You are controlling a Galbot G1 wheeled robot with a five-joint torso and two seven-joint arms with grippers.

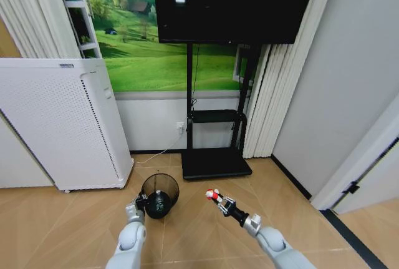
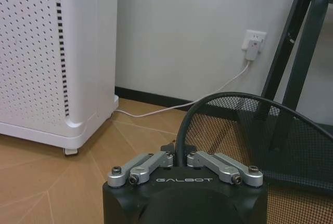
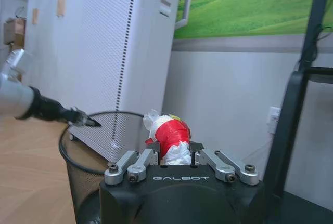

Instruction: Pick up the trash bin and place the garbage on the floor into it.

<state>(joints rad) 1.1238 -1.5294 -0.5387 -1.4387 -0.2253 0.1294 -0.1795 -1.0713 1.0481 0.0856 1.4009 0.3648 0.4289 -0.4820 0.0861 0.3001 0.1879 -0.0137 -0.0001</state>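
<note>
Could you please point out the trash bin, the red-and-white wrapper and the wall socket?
trash bin (image 1: 168, 185): head view, rim.
red-and-white wrapper (image 3: 171, 133): right wrist view, red middle.
wall socket (image 2: 254, 39): left wrist view, white faceplate.

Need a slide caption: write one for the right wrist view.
Right gripper holding a red-and-white wrapper beside the mesh bin, whose rim the left gripper grips.

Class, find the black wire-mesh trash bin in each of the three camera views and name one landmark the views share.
Head view: the trash bin is low and centre-left, its rim held by the left gripper.
Left wrist view: its rim and mesh rise just beyond that gripper.
Right wrist view: it sits low, behind the right gripper, which holds a red-and-white wrapper.
Shared landmark: the white perforated appliance.
</note>
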